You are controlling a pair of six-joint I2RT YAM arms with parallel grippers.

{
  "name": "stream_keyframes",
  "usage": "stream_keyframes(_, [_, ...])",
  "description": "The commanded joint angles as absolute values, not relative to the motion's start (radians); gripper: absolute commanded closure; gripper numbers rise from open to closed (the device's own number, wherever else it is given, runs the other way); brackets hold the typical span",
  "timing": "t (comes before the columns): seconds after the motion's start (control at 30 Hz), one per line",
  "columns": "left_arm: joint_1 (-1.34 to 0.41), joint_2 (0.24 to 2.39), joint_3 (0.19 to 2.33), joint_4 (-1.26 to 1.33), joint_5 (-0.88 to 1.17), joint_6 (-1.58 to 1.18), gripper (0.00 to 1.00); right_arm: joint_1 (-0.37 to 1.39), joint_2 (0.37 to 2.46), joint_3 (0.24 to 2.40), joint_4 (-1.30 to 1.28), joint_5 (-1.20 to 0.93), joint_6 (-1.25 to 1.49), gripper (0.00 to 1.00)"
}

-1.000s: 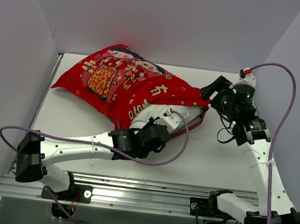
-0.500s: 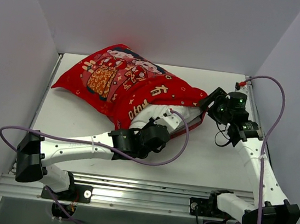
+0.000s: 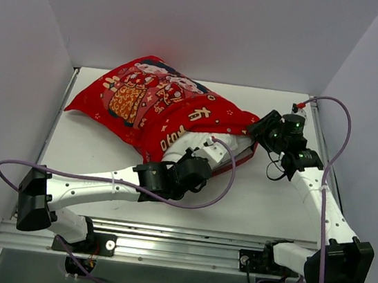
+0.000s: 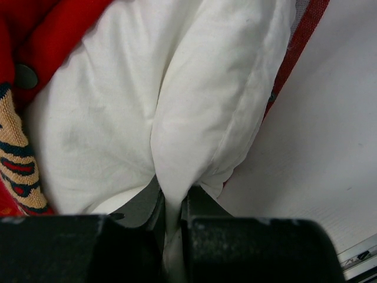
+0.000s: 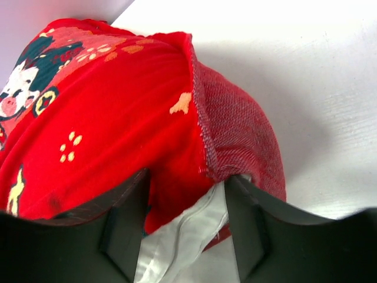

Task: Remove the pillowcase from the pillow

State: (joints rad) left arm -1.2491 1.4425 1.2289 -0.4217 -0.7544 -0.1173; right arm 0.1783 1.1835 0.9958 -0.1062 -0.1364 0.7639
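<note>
Here, the left gripper [image 4: 172, 206] pinches a fold of the pillow [image 4: 194, 106] poking from the pillowcase [image 5: 118, 130], which lies by the far edge of the table [image 3: 257, 206]. The right gripper [image 5: 185, 218] straddles the pillowcase's right corner, jaws half apart, holding nothing. A shallow bite could slip off when pulled.

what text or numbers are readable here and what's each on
"有": large gold character on the red pillowcase, seen in the top view.
Other gold characters on the pillowcase near its opening: creased, too blurred to read.
Pillow: no print on the part showing.
</note>
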Motion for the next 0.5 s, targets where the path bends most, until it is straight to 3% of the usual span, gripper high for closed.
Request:
stream_keyframes(0.0, [-1.243,1.376,1.247,-0.38,-0.793,-0.133,0.98,0.179,1.209,1.022,-0.054,-0.11,0.778,0.56])
stream_keyframes(0.17, [-1.243,1.355,1.229,-0.394,-0.79,-0.143,0.98,0.175,1.227,1.043,-0.052,-0.103,0.767,0.71])
stream_keyframes(0.3, [-1.243,1.342,1.213,-0.411,-0.793,-0.166,0.98,0.157,1.25,1.077,-0.097,-0.071,0.738,0.93])
stream_keyframes(0.47, [-1.243,1.304,1.195,-0.433,-0.795,-0.186,0.98,0.094,1.253,1.1,-0.13,-0.031,0.693,0.99])
